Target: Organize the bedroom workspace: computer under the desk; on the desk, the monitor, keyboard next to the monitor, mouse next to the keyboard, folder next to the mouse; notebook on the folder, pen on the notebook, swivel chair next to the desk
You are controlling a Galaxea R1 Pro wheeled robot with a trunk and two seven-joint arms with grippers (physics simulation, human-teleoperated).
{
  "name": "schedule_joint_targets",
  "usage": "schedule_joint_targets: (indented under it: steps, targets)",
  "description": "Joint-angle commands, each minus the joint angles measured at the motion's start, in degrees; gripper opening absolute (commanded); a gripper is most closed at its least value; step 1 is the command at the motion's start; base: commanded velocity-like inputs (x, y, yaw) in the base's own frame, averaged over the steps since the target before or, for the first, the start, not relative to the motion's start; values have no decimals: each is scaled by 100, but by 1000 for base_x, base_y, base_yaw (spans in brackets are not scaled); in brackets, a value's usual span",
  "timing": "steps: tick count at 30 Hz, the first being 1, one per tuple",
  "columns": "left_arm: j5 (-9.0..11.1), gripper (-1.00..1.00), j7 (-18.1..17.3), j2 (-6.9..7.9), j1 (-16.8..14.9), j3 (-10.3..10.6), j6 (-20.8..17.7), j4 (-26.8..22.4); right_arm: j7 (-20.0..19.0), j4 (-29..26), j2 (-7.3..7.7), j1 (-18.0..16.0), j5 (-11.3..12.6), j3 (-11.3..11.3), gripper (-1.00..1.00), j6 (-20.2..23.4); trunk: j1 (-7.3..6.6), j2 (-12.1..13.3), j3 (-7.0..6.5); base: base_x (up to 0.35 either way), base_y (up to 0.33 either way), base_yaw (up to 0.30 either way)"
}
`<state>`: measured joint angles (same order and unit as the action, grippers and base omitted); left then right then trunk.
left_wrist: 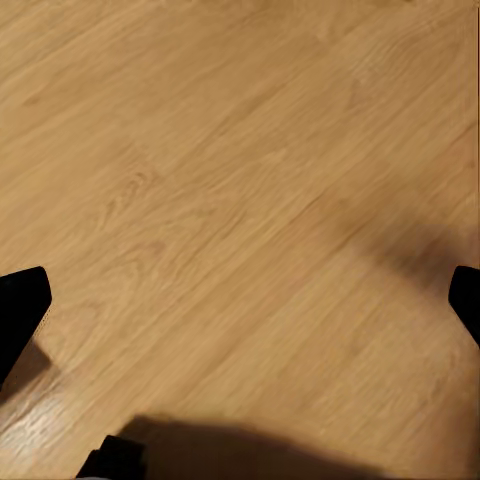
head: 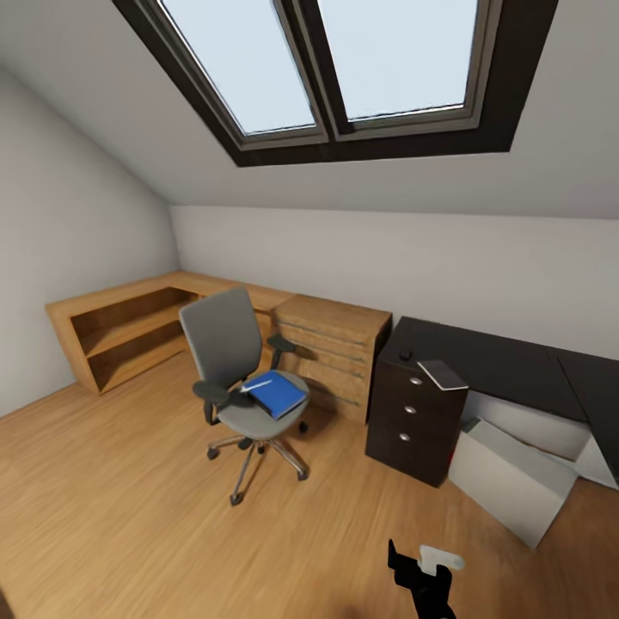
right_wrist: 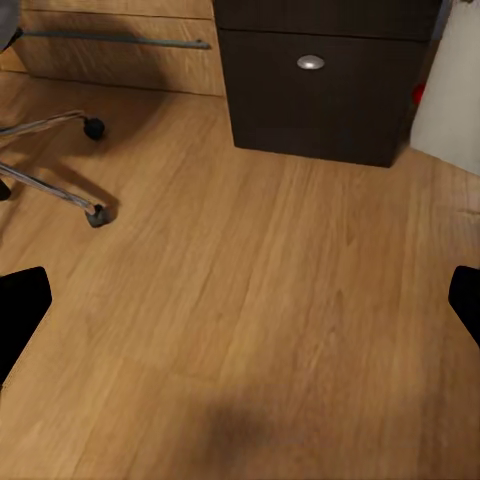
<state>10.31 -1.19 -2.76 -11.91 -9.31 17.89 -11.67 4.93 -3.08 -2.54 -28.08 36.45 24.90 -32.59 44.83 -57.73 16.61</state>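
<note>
The grey swivel chair (head: 232,361) stands on the floor left of the black desk (head: 507,365). On its seat lies the blue folder (head: 279,395) with the thin white pen (head: 256,387) across its left corner. The dark grey notebook (head: 443,375) and the small black mouse (head: 405,353) rest on the desk above the drawer unit (head: 413,421). The light-grey computer (head: 511,477) leans tilted under the desk. The monitor and keyboard are out of view. Both my left gripper (left_wrist: 240,310) and right gripper (right_wrist: 240,310) hang open over bare floor.
A light-wood drawer chest (head: 335,352) stands between chair and desk, with low wooden shelving (head: 120,331) along the left wall. The right wrist view faces the drawer unit (right_wrist: 310,90) and two chair castors (right_wrist: 95,215). Part of my right arm (head: 425,578) shows low in the head view.
</note>
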Motion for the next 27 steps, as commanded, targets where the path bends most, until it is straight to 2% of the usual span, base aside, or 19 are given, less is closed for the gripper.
schedule_joint_targets:
  steps: [1,3,9,27]
  targets:
    - [34,100,-13,-1,-4,-11,87,26,52,0,-1,-4,1,49,100,-8,-19,38,-12,336,-28,1]
    - [36,100,-14,5,-4,-11,243,84,52,0,-1,-4,2,49,100,-9,-63,118,-48,336,-53,1]
    - [40,100,-25,32,-4,-10,391,315,52,0,0,-4,2,47,100,-10,-195,358,-156,336,-73,0]
    - [41,100,-30,81,-4,-10,451,454,52,0,-8,-4,-5,57,100,-10,-590,1080,-480,336,-37,0]
